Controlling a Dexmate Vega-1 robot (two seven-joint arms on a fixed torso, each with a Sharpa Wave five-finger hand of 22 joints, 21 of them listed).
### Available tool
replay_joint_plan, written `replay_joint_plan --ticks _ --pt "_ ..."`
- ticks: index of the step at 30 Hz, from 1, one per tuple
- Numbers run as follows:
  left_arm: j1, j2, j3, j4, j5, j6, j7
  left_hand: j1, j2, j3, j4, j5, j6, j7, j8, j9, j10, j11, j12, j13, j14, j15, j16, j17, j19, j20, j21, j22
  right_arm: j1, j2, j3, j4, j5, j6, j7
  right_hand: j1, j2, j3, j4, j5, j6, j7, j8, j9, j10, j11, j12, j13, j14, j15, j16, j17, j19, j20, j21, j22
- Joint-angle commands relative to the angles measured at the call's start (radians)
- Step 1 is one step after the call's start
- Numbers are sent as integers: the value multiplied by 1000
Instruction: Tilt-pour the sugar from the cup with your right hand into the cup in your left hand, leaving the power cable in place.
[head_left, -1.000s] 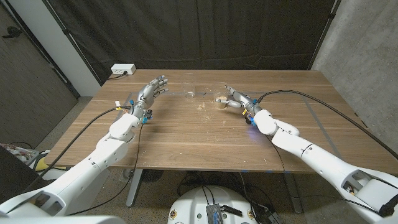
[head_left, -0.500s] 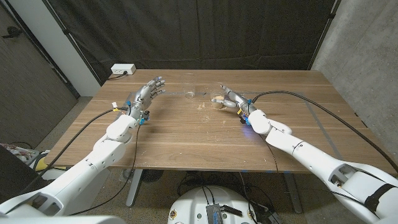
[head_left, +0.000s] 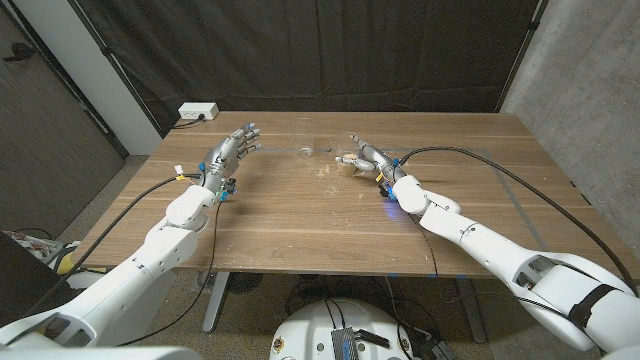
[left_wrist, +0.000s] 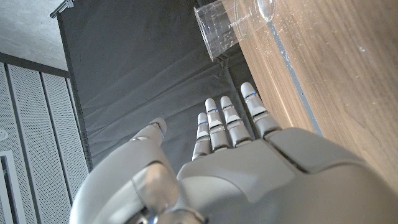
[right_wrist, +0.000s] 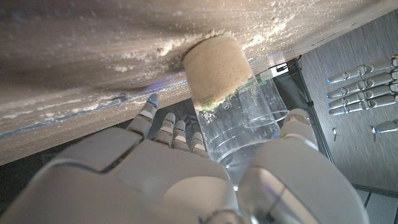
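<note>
A clear cup with brown sugar (head_left: 347, 162) in its bottom stands upright on the wooden table (head_left: 300, 220), right of middle. My right hand (head_left: 369, 157) reaches around it, fingers on one side and thumb on the other, spread and not closed. In the right wrist view the sugar cup (right_wrist: 217, 68) stands between my fingers (right_wrist: 163, 124) and thumb (right_wrist: 298, 127). An empty clear cup (head_left: 305, 152) stands to its left. My left hand (head_left: 233, 149) is open, held well left of the empty cup (left_wrist: 227, 25), fingers (left_wrist: 227, 121) stretched out.
A white power strip (head_left: 197, 112) lies at the table's far left corner. Loose sugar grains (head_left: 324, 171) are scattered on the wood near both cups. A dark curtain hangs behind the table. Black cables run along both arms.
My right hand has slid forward and left, its fingers now reaching around the sugar cup. My left hand has drifted slightly left and away. The sugar cup has moved slightly left with my right hand; the empty cup stays in place.
</note>
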Motion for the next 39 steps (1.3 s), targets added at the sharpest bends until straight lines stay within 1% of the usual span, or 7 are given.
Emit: replay_joint_plan --ticks 1,6,9,15,30,32,39 --pt "-1 -3 -8 11 -2 -1 -7 -4 1 7 -3 2 12 -2 7 0 8 3 6 3 5 3 7 3 9 -3 -3 3 3 40 8 57 55 34 -35 19 9 8 -3 -4 -5 9 4 5 2 5 2 2 9 10 10 3 12 1 10 6" --pt "-8 -9 -6 21 4 -8 -9 -4 2 8 -3 2 12 -3 7 -1 9 3 6 3 7 1 8 4 12 -4 -2 3 -5 53 17 64 87 29 -38 27 17 12 -1 -7 6 16 10 6 17 10 11 4 26 5 16 4 27 -7 17 9" --pt "-13 -13 -5 27 3 -7 -14 -5 3 8 -3 2 11 -4 7 -2 10 2 6 3 7 1 8 5 13 -6 -1 4 -7 66 22 81 111 34 -41 39 31 20 0 -9 6 17 11 7 21 -11 15 7 35 0 20 7 38 -16 22 12" --pt "-21 -20 -4 39 5 -8 -17 -6 4 8 -2 2 12 -4 7 -4 11 1 6 3 11 -2 11 7 15 -9 0 4 -6 95 28 145 144 91 -72 53 68 37 8 -20 3 -8 18 14 31 -38 36 31 73 -56 42 28 65 -49 36 21" --pt "-56 -39 5 79 13 -2 -38 -10 6 8 0 2 13 -5 8 -8 15 2 7 3 23 -3 18 16 15 -11 0 6 39 201 18 415 181 327 -205 122 145 70 -2 -36 51 -22 58 49 88 -80 143 136 207 -154 139 123 156 -146 97 58" --pt "-59 -43 6 82 14 -4 -38 -11 7 8 0 2 13 -5 8 -9 16 0 7 3 24 -3 19 17 15 -11 0 6 51 219 17 467 189 368 -223 133 152 70 -3 -37 59 -26 65 57 95 -85 166 161 226 -169 161 148 170 -149 109 67" --pt "-65 -50 8 88 17 2 -37 -12 7 9 1 2 12 -7 8 -10 17 1 7 3 25 -5 21 20 14 -12 0 7 86 255 3 584 201 456 -266 213 167 56 -14 -38 133 -43 134 120 123 -119 295 309 289 -221 289 306 225 -209 162 109"
